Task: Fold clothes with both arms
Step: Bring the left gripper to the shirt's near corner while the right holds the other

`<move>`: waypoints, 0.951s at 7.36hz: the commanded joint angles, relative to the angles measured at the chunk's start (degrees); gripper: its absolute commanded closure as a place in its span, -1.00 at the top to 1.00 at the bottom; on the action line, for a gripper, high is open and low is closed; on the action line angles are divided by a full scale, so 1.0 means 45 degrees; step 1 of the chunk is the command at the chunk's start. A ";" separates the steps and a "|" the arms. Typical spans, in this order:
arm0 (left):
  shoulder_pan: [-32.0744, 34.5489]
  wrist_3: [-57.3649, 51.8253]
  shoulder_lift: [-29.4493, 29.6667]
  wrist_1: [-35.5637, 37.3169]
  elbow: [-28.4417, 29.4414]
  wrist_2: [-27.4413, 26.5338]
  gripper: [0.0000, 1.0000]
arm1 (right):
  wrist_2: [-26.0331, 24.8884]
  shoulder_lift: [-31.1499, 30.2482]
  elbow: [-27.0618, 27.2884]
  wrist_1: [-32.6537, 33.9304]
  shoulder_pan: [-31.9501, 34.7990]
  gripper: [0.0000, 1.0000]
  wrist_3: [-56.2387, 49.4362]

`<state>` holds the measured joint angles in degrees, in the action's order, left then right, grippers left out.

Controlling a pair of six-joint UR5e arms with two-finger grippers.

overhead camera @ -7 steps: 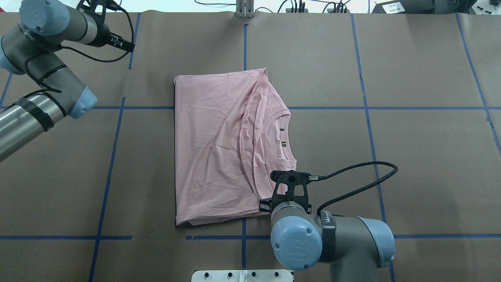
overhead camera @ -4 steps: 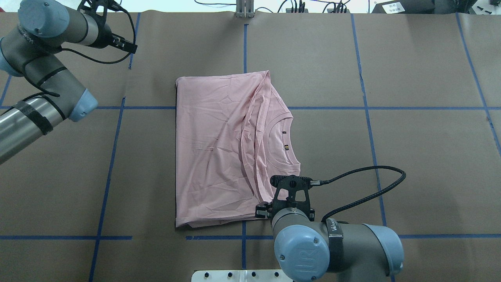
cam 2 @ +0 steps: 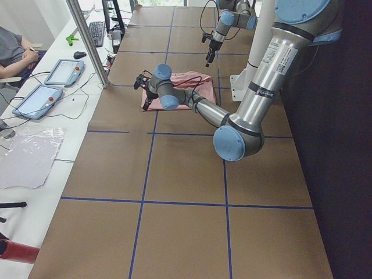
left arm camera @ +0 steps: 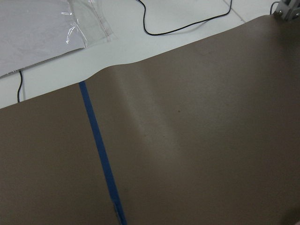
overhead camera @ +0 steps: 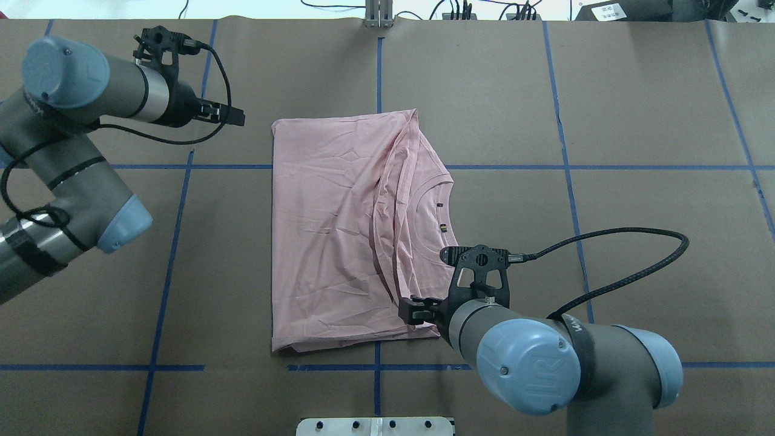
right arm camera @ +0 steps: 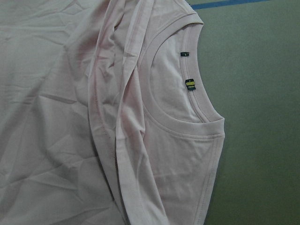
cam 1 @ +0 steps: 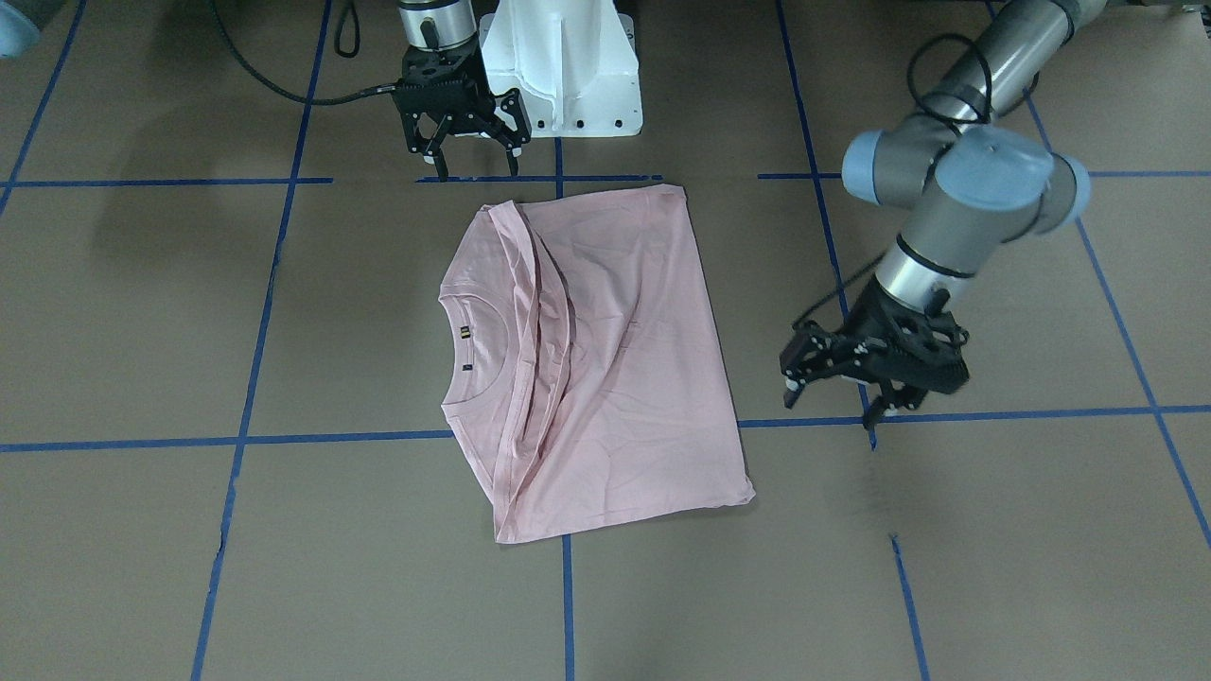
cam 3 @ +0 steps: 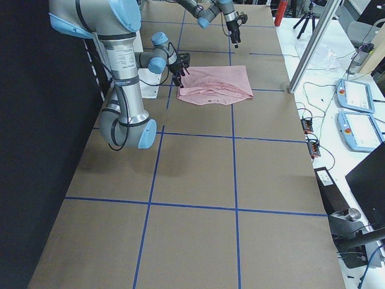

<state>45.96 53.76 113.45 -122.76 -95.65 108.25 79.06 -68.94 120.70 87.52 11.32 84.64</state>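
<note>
The pale pink T-shirt (overhead camera: 339, 236) lies partly folded on the brown paper, with its ribbed collar (overhead camera: 437, 212) toward my right. The same collar (right arm camera: 187, 119) and two small labels fill the right wrist view. My right gripper (cam 1: 478, 170) is open and holds nothing. It hovers just off the shirt's near edge, by the shoulder corner (overhead camera: 424, 303). Out beyond the shirt's far left corner, my left gripper (cam 1: 833, 409) hangs above the paper with its fingers spread and nothing between them. The overhead view also shows the left gripper (overhead camera: 233, 114) there. The print is hidden.
Blue tape lines (overhead camera: 181, 200) mark a grid on the paper. The white pedestal base (cam 1: 568, 66) stands at the near edge. A metal post (cam 2: 87, 40), tablets (cam 2: 40, 99) and a seated person (cam 2: 11, 52) are at the side table beyond the far edge.
My left arm has swung in toward the shirt's far left corner. My right arm has risen almost straight up. The shirt has barely moved.
</note>
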 commanded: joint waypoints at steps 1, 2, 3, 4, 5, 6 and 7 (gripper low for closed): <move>-0.2876 0.3156 -0.0854 0.3421 -0.4182 -0.1351 1.00 | 0.0672 -0.0325 0.0013 -0.0445 0.0782 1.00 -0.0215; -0.4127 0.4640 -0.0874 0.3529 -0.4388 -0.2114 1.00 | 0.0654 -0.0305 0.0013 -0.0445 0.0920 1.00 -0.0215; -0.5242 0.5699 -0.0913 0.3550 -0.4332 -0.3049 1.00 | 0.0635 -0.0305 -0.0007 -0.0425 0.0999 1.00 -0.0215; -0.6027 0.6657 -0.1281 0.3550 -0.4331 -0.3503 0.91 | 0.0615 -0.0305 -0.0007 -0.0406 0.1019 1.00 -0.0196; -0.6750 0.7614 -0.1342 0.3550 -0.4235 -0.4107 0.63 | 0.0596 -0.0286 -0.0026 -0.0406 0.1019 1.00 -0.0196; -0.7279 0.7817 -0.1401 0.3589 -0.4060 -0.4210 0.55 | 0.0596 -0.0286 -0.0026 -0.0406 0.1019 1.00 -0.0196; -0.7381 0.7819 -0.1402 0.3589 -0.3807 -0.4211 0.54 | 0.0576 -0.0266 -0.0026 -0.0425 0.1019 1.00 -0.0196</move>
<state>14.40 87.92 107.32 -106.68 -113.90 89.89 81.73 -70.21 120.60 85.67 15.88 83.76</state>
